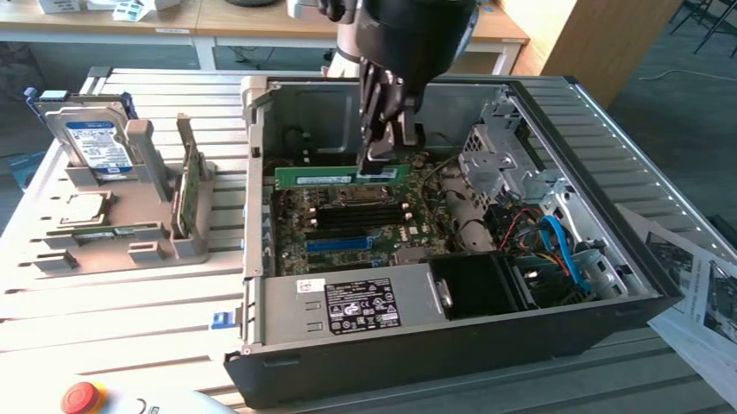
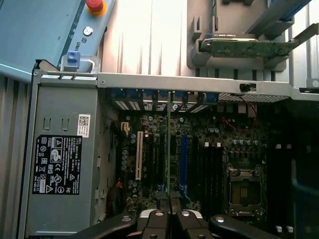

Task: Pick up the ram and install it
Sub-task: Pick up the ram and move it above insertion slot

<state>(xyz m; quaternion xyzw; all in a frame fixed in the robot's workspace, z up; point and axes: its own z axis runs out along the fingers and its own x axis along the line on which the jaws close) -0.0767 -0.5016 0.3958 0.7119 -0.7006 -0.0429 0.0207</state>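
The ram (image 1: 328,177), a long green stick with a white label strip, hangs level over the motherboard (image 1: 345,228) inside the open computer case (image 1: 645,259). My gripper (image 1: 378,169) comes down from above and is shut on the ram's end on the exterior view's right. In the wrist view the ram (image 2: 168,139) appears edge-on as a thin line running out from between my gripper's (image 2: 169,200) black fingers, over the board's dark slots and beside the long blue slot (image 2: 183,162).
A grey holder (image 1: 138,224) on the exterior view's left carries a silver hard drive (image 1: 98,142) and another upright green board (image 1: 185,194). The power supply (image 1: 357,306) fills the case's near end. A red stop button (image 1: 83,397) sits at the front; papers (image 1: 691,285) lie beside the case.
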